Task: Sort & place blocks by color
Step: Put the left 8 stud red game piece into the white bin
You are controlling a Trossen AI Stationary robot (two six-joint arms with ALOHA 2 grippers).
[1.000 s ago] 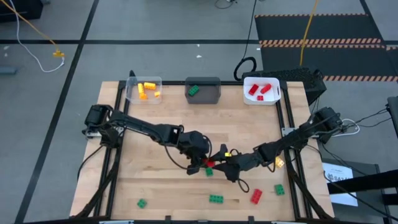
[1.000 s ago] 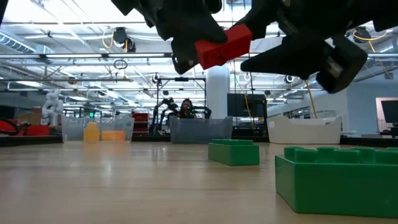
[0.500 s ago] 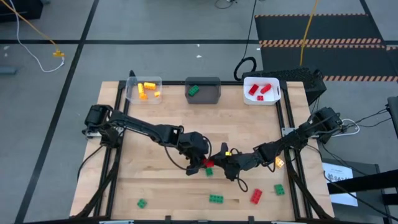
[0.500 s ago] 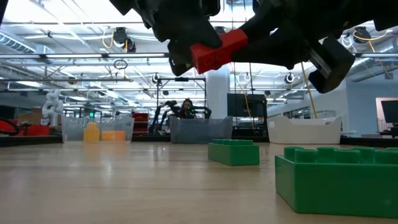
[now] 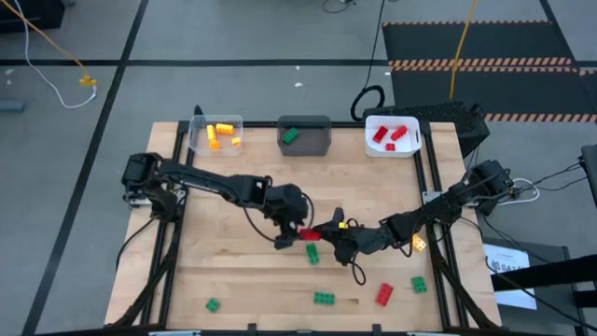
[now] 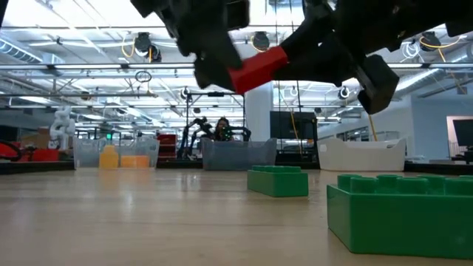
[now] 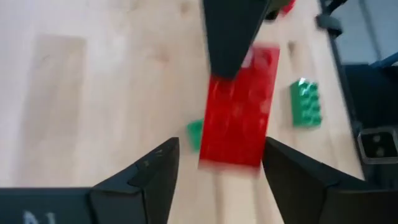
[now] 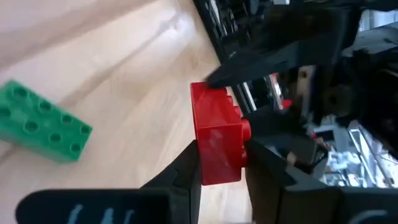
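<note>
A red block (image 5: 311, 235) hangs over the middle of the table with my right gripper (image 5: 328, 233) shut on it. My left gripper (image 5: 287, 224) stands open just to the block's left. In the left wrist view its two fingers (image 7: 155, 174) flank the block's near end (image 7: 231, 149); whether they touch it I cannot tell. Loose blocks lie flat on the table: a green one (image 5: 312, 254) under the grippers, further green ones (image 5: 324, 299) (image 5: 213, 304) and a red one (image 5: 384, 295) near the front edge. My right gripper pinches the red block between its two fingers, one on the studded face (image 8: 242, 134) and one on the opposite face (image 8: 200, 155). The fingers come roughly level from the table's right. The block is tilted and lifted clear of the table (image 6: 257, 68).
Along the far edge stand a clear bin (image 5: 196, 140) with yellow blocks, a dark grey bin (image 5: 317, 145) with a green block, and a white bin (image 5: 406, 147) with red blocks. A green block (image 5: 419, 284) and an orange block (image 5: 419, 244) lie at the right.
My right gripper has shut on the red block. My left gripper has then opened, let the block go and drawn back toward the table's left and far side. The block stays in the air, tipped a little more than before.
</note>
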